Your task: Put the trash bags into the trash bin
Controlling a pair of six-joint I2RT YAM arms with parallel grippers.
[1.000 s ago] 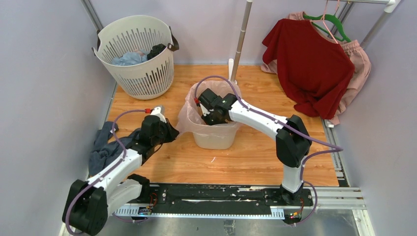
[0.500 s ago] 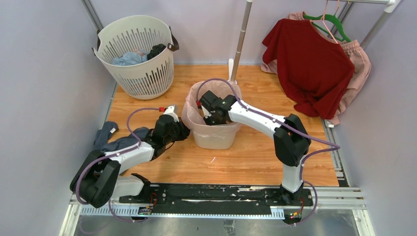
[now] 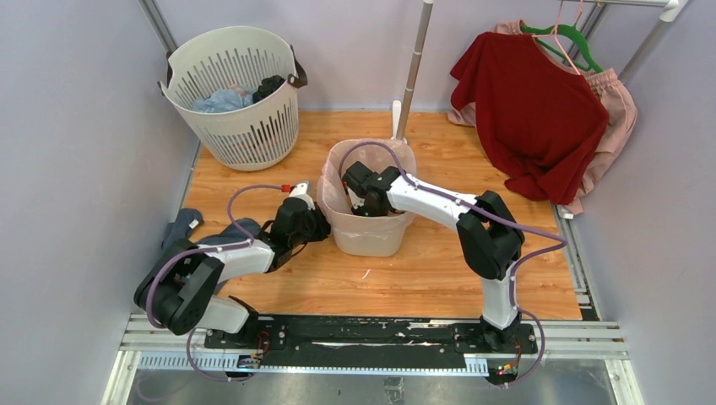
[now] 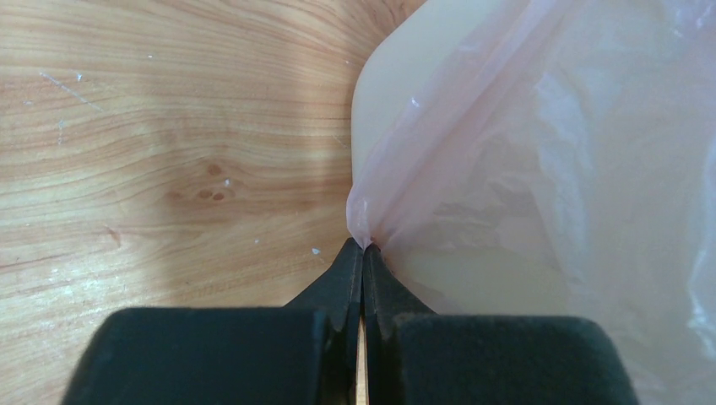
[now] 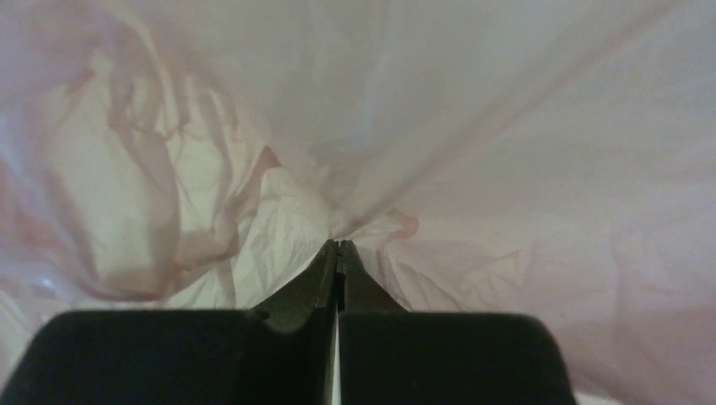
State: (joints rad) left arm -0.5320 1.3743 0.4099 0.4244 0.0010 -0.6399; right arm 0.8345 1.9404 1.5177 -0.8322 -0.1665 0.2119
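The cream trash bin [image 3: 371, 238] stands mid-floor, lined with the translucent pale-pink trash bag [image 3: 330, 196], which folds over its rim. My left gripper [image 3: 320, 226] is low against the bin's left outer wall. In the left wrist view the left gripper [image 4: 363, 245] is shut on a pinch of the bag [image 4: 540, 169] beside the bin wall [image 4: 397, 76]. My right gripper [image 3: 357, 201] reaches down inside the bin. In the right wrist view the right gripper [image 5: 339, 245] is shut on the bag's film [image 5: 507, 152], whose creases run to the tips.
A white slotted basket [image 3: 232, 97] with clothes stands back left. A blue-grey cloth [image 3: 187, 229] lies by the left wall under my left arm. A red shirt [image 3: 532, 110] hangs back right over a pink garment, and a rack pole [image 3: 414, 67] rises behind the bin.
My left arm has swung right and brought the bag's stretched side in against the bin's left wall. The right gripper has shifted lower inside the bin.
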